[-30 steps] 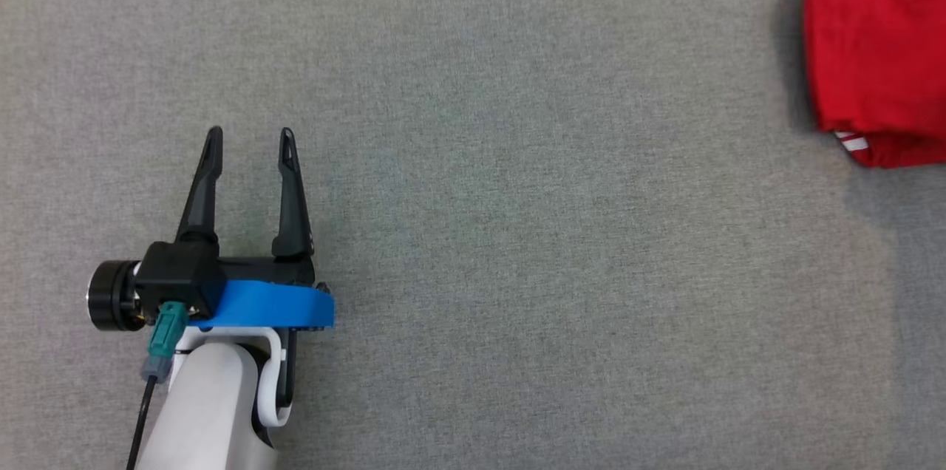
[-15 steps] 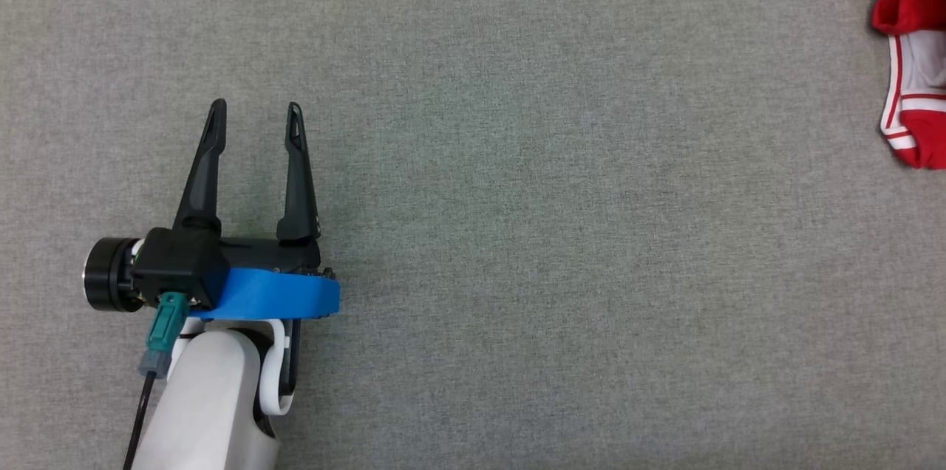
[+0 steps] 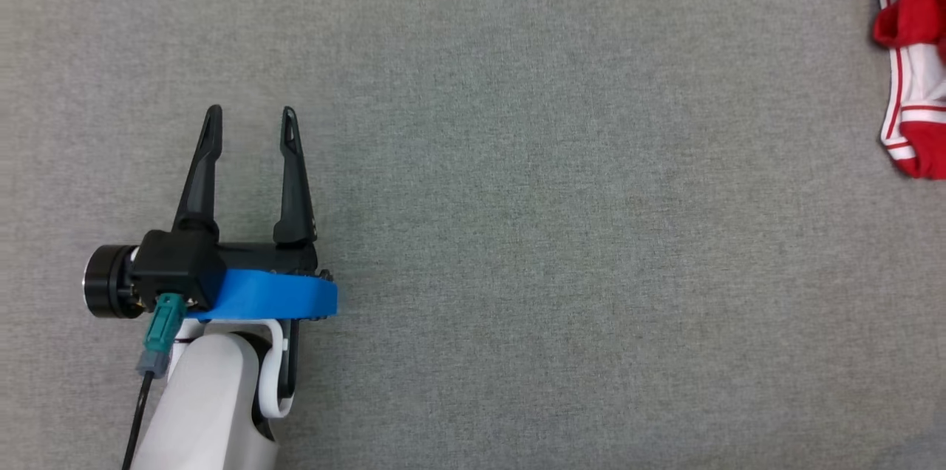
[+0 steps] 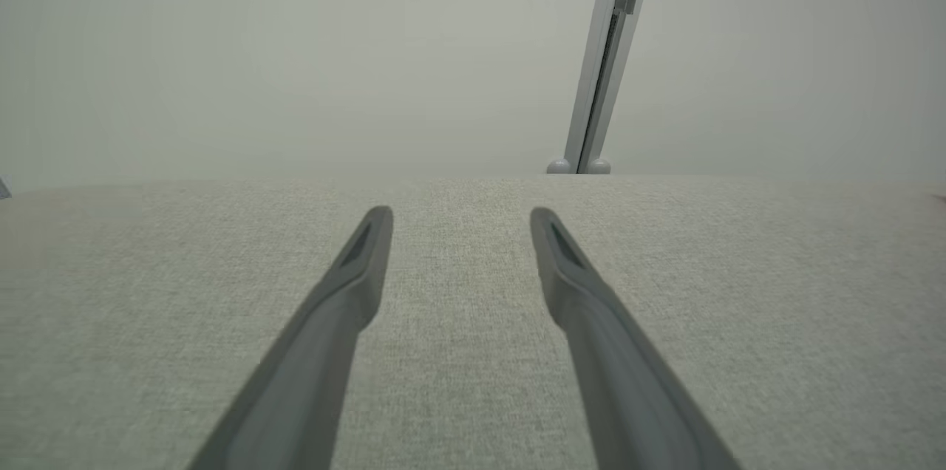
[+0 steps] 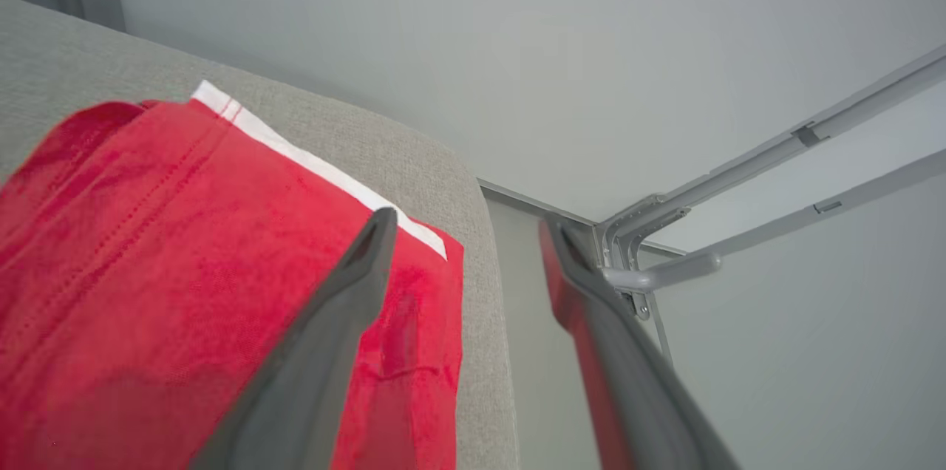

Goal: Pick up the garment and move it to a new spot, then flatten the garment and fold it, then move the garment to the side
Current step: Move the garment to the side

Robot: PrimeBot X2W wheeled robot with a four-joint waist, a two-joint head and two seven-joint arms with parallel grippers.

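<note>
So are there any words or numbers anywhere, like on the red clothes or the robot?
No text to read.
The red garment has only white stripes, no letters.
The left tool and its blue band carry no print.
The grey surface is plain.

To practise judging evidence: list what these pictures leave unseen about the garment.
1. Garment extent: head view, right edge cuts it off.
2. Its near part: right wrist view, left and bottom edges crop it; a finger of the right pincer overlaps it.
3. How neatly it is folded: too little shows.
</note>
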